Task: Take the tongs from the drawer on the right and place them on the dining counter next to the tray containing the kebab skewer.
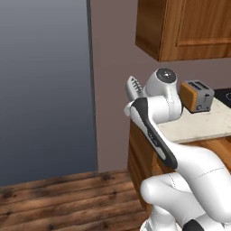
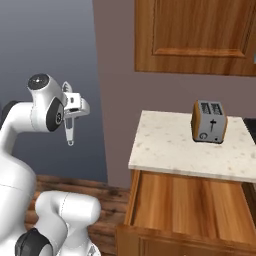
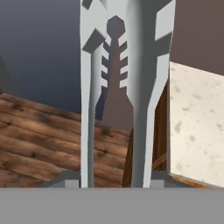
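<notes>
Grey wall and plank floor at left. Gripper [image 2: 70, 116] raised there, clamped on tongs [image 2: 69, 131], long axis vertical, tips downward in right base view. Rightward: speckled counter [image 2: 170, 150] with toaster [image 2: 209, 121], open drawer [image 2: 190, 205] beneath.

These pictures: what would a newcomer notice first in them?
First the gripper, raised left of the counter and shut on the silver tongs, which hang down over the wooden floor. Next the open drawer below the stone counter. Then the toaster on it.
</notes>
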